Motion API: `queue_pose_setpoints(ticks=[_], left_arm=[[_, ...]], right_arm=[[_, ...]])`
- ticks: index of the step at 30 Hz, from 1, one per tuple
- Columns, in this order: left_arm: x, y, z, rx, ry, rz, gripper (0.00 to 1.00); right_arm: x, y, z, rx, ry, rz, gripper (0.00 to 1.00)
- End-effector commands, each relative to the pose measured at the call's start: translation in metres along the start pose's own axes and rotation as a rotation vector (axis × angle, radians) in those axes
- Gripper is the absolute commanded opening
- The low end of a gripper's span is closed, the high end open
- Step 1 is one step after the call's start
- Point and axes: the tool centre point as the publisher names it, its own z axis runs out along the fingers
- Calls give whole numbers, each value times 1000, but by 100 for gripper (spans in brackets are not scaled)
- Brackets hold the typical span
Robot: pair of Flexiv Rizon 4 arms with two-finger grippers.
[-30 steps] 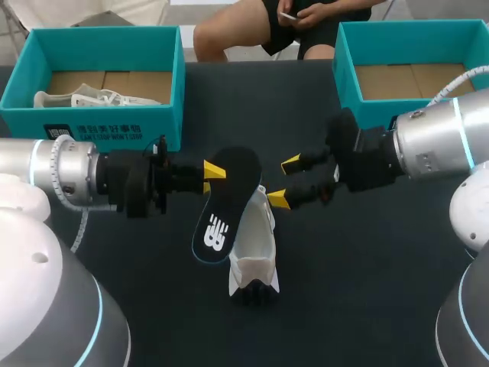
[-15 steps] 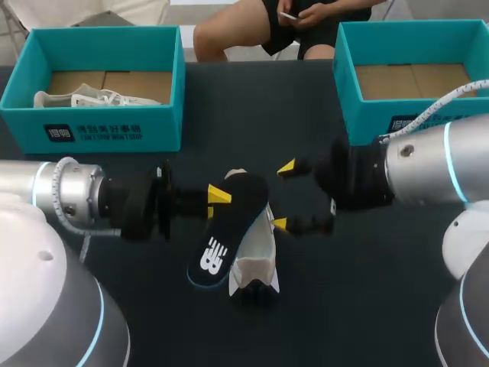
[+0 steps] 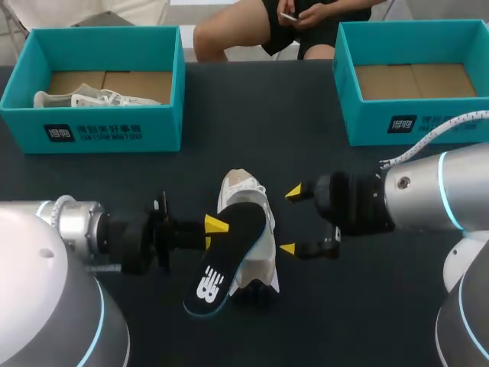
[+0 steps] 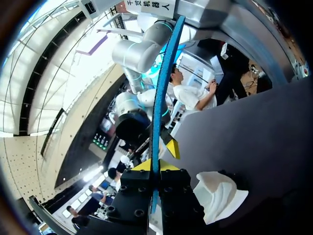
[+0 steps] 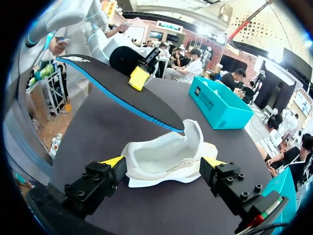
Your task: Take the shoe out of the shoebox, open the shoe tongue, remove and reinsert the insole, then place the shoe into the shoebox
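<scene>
Left claw (image 3: 216, 225) was clamped on the insole's (image 3: 218, 275) edge, and the right claw (image 3: 291, 220) gaped beside the shoe (image 3: 243, 191). The insole looked thin and floppy, best pinched mid-edge.

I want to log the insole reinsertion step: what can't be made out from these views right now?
Head view: the shoe's opening, covered by the insole held over it.
Head view: the left gripper's second finger, hidden under the insole.
Left wrist view: the insole's faces, seen only edge-on.
Right wrist view: the shoe's inner toe end, hidden under its own upper.
</scene>
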Motion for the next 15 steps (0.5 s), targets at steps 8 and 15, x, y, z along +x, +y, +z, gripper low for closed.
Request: queue_pose_setpoints(ticks=[8, 15], left_arm=[[16, 1, 3, -14, -30, -26, 0], [16, 1, 3, -14, -30, -26, 0]], right_arm=[[4, 0, 0, 48, -10, 16, 100], [4, 0, 0, 48, -10, 16, 100]])
